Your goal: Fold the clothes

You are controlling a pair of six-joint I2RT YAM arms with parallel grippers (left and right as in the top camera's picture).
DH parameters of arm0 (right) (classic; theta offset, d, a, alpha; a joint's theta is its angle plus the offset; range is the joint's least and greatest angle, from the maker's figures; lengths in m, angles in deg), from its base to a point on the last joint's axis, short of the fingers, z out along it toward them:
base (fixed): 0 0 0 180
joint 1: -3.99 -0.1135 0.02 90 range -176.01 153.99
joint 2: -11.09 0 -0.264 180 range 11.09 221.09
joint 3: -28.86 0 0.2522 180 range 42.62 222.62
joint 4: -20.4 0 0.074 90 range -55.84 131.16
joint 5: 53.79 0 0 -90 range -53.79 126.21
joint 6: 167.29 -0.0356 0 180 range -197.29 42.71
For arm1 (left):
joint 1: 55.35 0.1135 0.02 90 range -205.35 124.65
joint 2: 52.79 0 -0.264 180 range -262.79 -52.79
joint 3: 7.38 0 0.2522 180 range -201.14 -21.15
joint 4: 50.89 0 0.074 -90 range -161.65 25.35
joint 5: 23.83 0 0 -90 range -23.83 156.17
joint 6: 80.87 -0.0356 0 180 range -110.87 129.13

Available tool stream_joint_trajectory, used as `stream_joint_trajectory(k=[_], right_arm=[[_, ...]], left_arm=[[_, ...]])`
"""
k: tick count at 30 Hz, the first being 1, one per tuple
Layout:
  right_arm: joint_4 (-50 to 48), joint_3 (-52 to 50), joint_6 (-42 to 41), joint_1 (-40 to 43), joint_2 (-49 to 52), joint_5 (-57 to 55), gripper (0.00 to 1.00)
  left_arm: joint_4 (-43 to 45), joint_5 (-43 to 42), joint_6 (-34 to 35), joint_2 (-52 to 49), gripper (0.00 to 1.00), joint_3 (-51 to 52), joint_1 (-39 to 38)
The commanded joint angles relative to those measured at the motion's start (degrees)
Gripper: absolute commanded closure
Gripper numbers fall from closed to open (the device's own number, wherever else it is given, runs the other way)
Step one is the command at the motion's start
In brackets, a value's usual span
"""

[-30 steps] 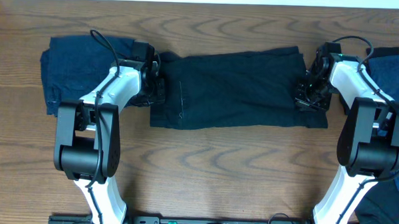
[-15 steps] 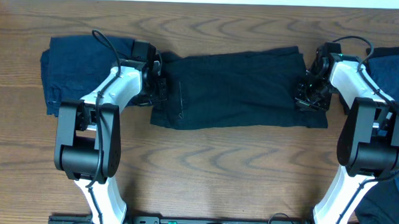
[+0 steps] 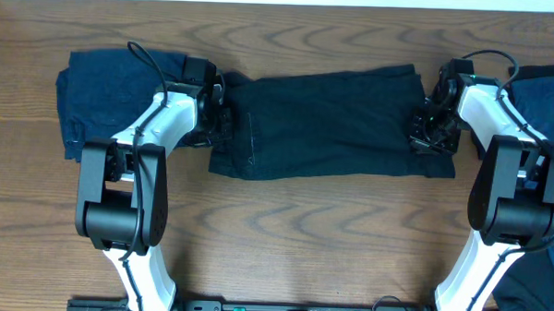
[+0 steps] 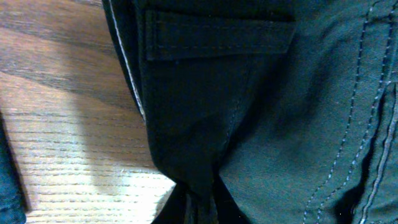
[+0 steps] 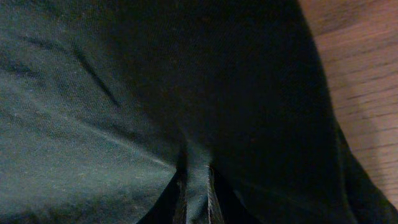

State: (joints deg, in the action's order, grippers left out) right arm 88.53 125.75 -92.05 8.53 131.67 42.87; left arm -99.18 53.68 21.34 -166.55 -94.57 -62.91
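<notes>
A wide black shorts-like garment (image 3: pixel 329 125) lies flat across the middle of the table. My left gripper (image 3: pixel 221 124) is shut on its left edge; the left wrist view shows a fold of the black cloth (image 4: pixel 205 124) pinched between the fingers (image 4: pixel 198 208), with a pocket flap and a pale grey strip along the edge. My right gripper (image 3: pixel 429 131) is closing on the garment's right edge; the right wrist view shows dark cloth (image 5: pixel 155 93) bunched between the fingers (image 5: pixel 196 199).
A folded navy garment (image 3: pixel 108 90) lies at the left, behind my left arm. Another blue garment (image 3: pixel 547 100) lies at the far right edge. Bare wooden table (image 3: pixel 302 239) stretches in front of the black garment.
My left gripper has shifted slightly toward the garment between one second ago and now. The right arm and the cloth have not visibly moved.
</notes>
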Motion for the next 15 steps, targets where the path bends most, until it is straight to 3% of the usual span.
stream_joint_trajectory(k=[1,11,15], right_arm=[[-1.1,-2.3,-0.6,0.6,3.6,-5.7,0.88],[-2.5,-2.3,-0.5,0.7,3.6,-5.6,0.92],[-2.9,-0.9,4.3,0.7,2.3,-1.5,0.98]], left_arm=[[0.1,1.4,0.6,1.1,0.94,-0.3,0.1],[0.1,1.6,1.0,8.9,0.94,-0.4,0.1],[-0.1,1.6,1.0,10.7,0.94,-0.4,0.1]])
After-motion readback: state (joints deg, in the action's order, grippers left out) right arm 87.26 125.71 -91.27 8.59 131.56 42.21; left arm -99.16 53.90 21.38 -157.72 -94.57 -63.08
